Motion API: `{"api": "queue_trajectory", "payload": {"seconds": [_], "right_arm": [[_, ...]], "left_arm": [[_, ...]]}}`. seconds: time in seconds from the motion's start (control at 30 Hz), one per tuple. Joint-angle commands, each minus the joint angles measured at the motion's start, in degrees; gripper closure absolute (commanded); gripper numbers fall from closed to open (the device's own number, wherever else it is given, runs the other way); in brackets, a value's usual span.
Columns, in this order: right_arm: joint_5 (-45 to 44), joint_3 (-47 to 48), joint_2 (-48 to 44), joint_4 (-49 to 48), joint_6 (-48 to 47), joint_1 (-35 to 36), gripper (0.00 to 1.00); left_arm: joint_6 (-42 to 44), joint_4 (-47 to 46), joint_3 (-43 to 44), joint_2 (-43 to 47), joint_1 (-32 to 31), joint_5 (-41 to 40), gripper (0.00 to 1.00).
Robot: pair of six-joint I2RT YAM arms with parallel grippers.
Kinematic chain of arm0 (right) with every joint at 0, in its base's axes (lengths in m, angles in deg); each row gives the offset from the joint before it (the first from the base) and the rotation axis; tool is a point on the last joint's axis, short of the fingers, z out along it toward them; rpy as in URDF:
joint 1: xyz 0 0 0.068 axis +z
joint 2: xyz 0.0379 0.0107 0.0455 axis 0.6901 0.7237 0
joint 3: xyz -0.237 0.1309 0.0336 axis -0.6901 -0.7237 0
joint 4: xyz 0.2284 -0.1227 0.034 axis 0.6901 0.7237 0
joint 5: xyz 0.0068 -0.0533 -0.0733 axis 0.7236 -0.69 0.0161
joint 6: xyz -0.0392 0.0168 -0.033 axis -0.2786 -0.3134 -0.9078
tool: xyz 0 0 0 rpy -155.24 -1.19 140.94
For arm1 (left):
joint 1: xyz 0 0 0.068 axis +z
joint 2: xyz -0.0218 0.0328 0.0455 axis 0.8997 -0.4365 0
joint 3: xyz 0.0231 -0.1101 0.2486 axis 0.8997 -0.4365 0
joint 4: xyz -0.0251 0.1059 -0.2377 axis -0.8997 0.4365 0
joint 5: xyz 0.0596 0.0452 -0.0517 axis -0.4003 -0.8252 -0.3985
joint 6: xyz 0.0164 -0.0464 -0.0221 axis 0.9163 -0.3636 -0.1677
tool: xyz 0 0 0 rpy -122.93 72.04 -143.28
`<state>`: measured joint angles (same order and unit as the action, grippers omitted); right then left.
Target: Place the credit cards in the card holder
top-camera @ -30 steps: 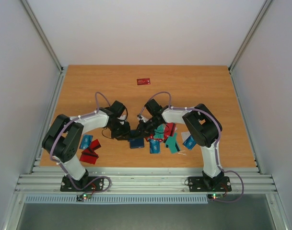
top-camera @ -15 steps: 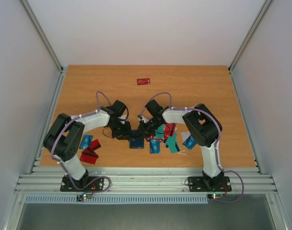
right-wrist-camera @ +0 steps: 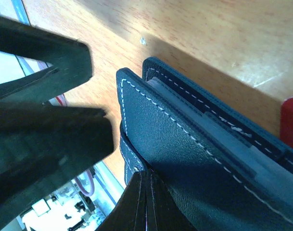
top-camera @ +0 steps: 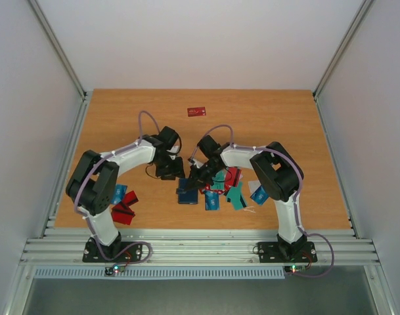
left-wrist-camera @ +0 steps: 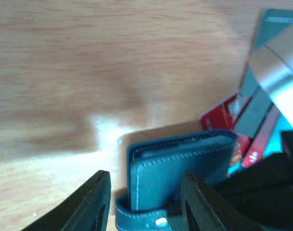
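Right claw [right-wrist-camera: 146,187] clamps the cover of the card holder [right-wrist-camera: 199,159], left claw [left-wrist-camera: 145,190] hangs half-open and empty: that thin flap could slip shut.

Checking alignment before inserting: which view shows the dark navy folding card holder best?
Left wrist: the dark navy folding card holder shows most of its cover, stitching and clasp tab. Right wrist crops it very close; top external shows it small between the arms.

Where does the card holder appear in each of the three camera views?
Top external: card holder just below the frame's centre.
Left wrist: bottom centre.
Right wrist: fills the centre and right.
Shared landmark: red card beside it.
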<state>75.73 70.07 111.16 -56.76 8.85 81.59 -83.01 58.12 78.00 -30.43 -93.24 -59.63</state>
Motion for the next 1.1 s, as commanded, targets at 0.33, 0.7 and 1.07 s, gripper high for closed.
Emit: {"api": "queue_trajectory", "payload": {"seconds": [0.33, 0.7, 1.07], "right_arm": [[-4.6, 6.3, 1.3, 10.5, -2.3, 0.4, 0.99], [-5.4, 9.2, 1.3, 15.5, -2.6, 0.4, 0.99], [-4.8, 5.9, 3.5, 13.0, -1.2, 0.3, 0.99]], "left_arm": [[10.0, 6.8, 2.3, -7.9, -2.7, -4.9, 0.69], [10.9, 7.5, 2.7, -8.1, -3.5, -7.5, 0.70], [10.9, 7.6, 3.0, -7.9, -3.4, -7.4, 0.70]]}}
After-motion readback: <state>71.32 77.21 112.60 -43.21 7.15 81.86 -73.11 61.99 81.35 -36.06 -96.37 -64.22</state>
